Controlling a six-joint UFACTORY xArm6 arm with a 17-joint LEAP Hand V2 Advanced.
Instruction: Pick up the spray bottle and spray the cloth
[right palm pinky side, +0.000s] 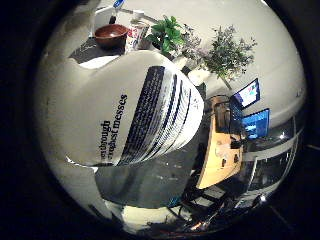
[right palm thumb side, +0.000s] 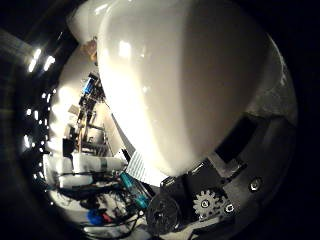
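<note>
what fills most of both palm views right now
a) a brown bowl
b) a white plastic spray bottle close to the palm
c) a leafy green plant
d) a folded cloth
b: the white plastic spray bottle fills much of both views, so it sits close to the palm; the brown bowl and leafy green plant are small and far behind it.

Both palm cameras look out close against the white spray bottle, which both share

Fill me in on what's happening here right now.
The robot's right hand has the white spray bottle right up against its palm; the bottle fills most of both palm views. Behind it, a brown bowl and some green plants stand on a table. The cloth is not in view, so no spraying can be confirmed.
</note>
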